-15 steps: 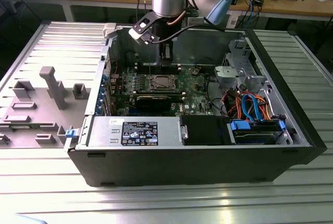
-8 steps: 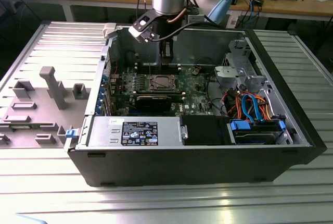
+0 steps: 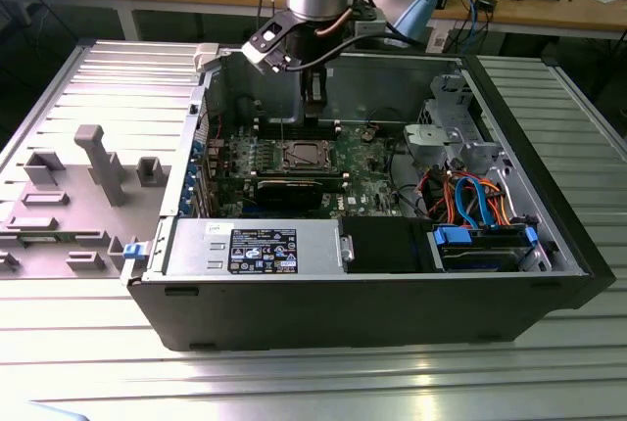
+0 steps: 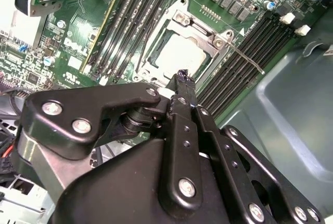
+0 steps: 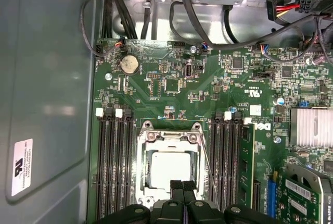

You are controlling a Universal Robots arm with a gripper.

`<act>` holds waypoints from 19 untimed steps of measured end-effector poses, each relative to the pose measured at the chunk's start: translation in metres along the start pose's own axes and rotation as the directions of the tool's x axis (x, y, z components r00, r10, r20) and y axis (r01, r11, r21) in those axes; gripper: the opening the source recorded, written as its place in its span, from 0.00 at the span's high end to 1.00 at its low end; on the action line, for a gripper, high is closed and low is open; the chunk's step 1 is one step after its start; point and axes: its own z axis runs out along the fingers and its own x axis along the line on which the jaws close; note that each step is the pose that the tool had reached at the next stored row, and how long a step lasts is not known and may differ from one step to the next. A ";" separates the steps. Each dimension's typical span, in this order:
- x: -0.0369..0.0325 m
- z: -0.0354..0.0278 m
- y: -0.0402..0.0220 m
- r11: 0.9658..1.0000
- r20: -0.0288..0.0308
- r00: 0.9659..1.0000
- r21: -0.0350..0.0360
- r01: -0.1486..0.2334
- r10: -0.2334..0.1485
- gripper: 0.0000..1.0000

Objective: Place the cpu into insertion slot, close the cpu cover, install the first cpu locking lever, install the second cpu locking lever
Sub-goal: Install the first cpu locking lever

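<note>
My gripper (image 5: 183, 186) is clenched, the two fingertips pressed together with nothing between them. It hangs just above the near edge of the cpu cover (image 5: 169, 138), inside the open computer case (image 3: 343, 313) that lies on the slatted metal bench (image 3: 98, 362).

The cpu (image 5: 169, 169) sits flat in the insertion slot (image 3: 302, 156), near the middle of the green motherboard (image 5: 156, 83). Its top is a dull pale grey square and shows through the large window of the cover. The cover is a thin silver frame, and it lies down flat around the chip. A thin wire locking lever (image 5: 208, 169) runs slanted along one side of the cover, between it and the memory slots (image 5: 229, 166).

Black memory slots stand close on both sides of the socket, so the room there is narrow. Beyond one bank is the smooth grey wall of the case (image 5: 47, 104). In the exterior view, a long black expansion card (image 3: 299, 189) lies just in front of the socket.
</note>
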 end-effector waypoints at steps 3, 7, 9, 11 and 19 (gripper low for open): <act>-0.0001 -0.0029 0.0001 1.000 0.000 1.000 0.000 0.000 0.000 0.89; -0.0003 -0.0068 0.0001 1.000 0.000 1.000 -0.001 0.000 0.000 0.89; -0.0003 -0.0080 0.0001 1.000 0.000 1.000 -0.002 0.000 0.000 0.89; -0.0003 -0.0080 -0.0002 1.000 0.000 1.000 -0.003 0.000 0.000 0.89; -0.0003 -0.0081 -0.0002 1.000 0.003 1.000 -0.004 0.020 -0.020 0.89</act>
